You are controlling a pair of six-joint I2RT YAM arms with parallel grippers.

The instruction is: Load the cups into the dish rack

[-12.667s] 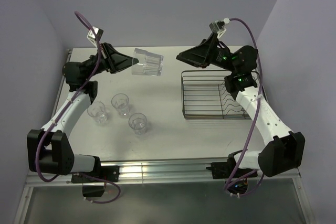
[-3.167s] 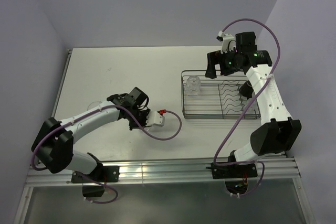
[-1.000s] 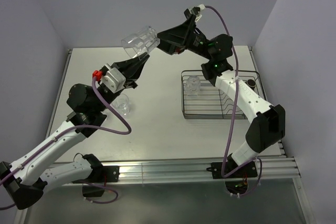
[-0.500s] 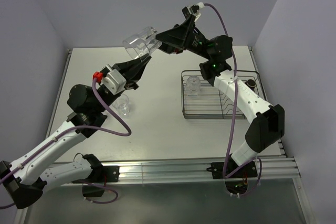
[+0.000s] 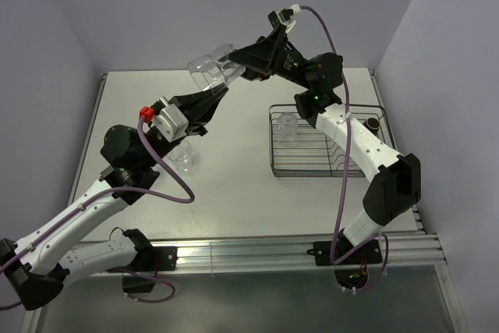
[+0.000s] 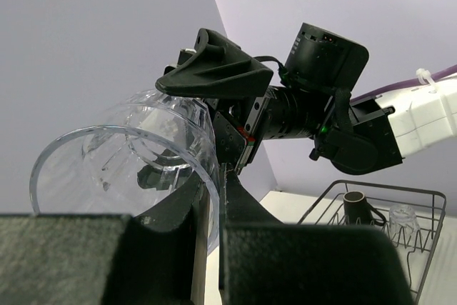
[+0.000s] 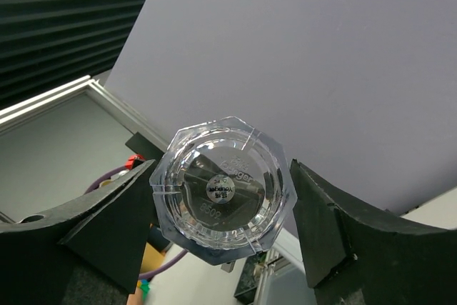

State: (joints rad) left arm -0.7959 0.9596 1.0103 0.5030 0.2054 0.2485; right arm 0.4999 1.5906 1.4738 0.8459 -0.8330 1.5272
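A clear faceted cup hangs on its side high above the table's back. My left gripper is shut on its rim wall, which shows pinched between the fingers in the left wrist view. My right gripper reaches in from the right. Its two fingers stand against either side of the cup's octagonal base. The dish rack sits at the right, holding a small clear cup and a dark brown mug. Another clear cup stands on the table beneath the left arm.
The left arm stretches up across the table's left half and hides part of it. The rack with the mug and the small cup also shows in the left wrist view. Walls close the back and both sides.
The right gripper's fingers have closed in on the base of the raised cup. The cup and both grippers have risen slightly.
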